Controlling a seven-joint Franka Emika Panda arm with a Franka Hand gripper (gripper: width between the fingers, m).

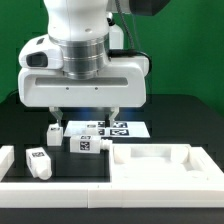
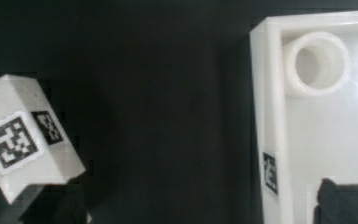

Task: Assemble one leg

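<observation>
Several small white legs with tags lie on the black table: one [image 1: 88, 145] in front of the marker board, one [image 1: 52, 131] to its left in the exterior view, one [image 1: 40, 161] nearer the front. My gripper [image 1: 85, 112] hangs open and empty above them. In the wrist view a tagged leg [image 2: 25, 132] lies beside one dark fingertip [image 2: 43, 208]. The other fingertip [image 2: 346, 200] is over the large white panel [image 2: 318, 130]. Nothing is between the fingers; the open gripper [image 2: 194, 208] spans bare table there.
The marker board [image 1: 118, 128] lies behind the legs. The large white panel [image 1: 160, 165] with recesses sits at the exterior view's right; a round recess [image 2: 314, 60] shows in the wrist view. Another white part [image 1: 5, 158] is at the left edge.
</observation>
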